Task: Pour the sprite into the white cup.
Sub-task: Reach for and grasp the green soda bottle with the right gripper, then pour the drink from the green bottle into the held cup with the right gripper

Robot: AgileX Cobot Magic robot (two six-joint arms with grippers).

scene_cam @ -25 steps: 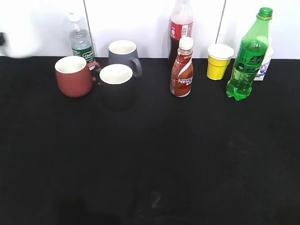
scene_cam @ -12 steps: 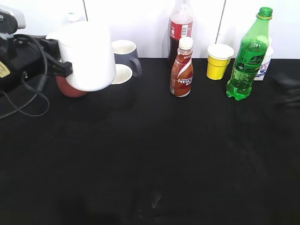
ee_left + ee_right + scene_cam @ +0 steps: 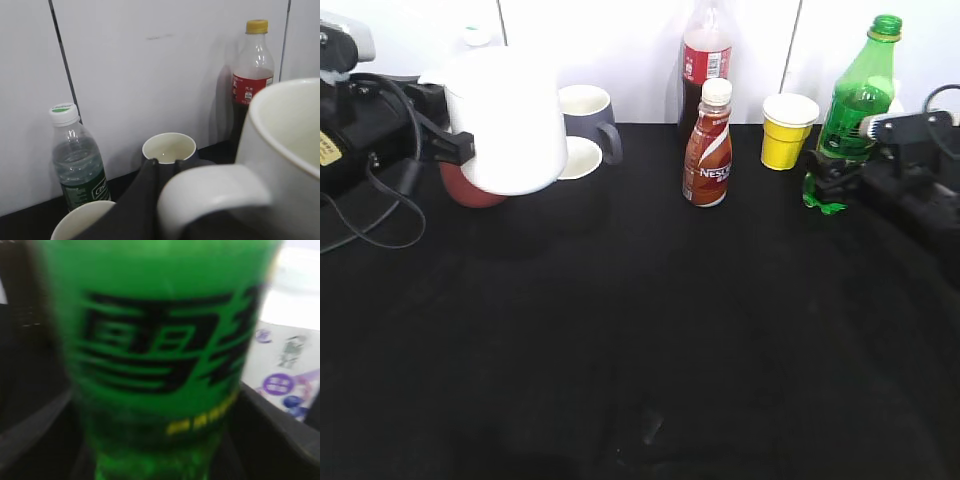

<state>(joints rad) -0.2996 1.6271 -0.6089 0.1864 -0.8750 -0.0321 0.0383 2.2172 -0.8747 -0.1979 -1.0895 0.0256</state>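
We see the sprite [image 3: 855,105] standing upright on the table [image 3: 650,330], long axis vertical, cap up, between our right hand's [image 3: 832,170] spread fingers, not visibly clamped. Our left hand [image 3: 455,150], fingers pinching the handle, holds the white cup [image 3: 510,120] upright, mouth up.

Green bottle [image 3: 855,100] with black lettering and a green cap. Left of it: yellow cup [image 3: 787,132], brown bottle [image 3: 708,145], grey mug [image 3: 588,112], white cup [image 3: 510,120]. Black worktop [image 3: 650,330].

Glossy white cup [image 3: 510,120], translucent plastic sprite [image 3: 855,105], matt table [image 3: 640,340].
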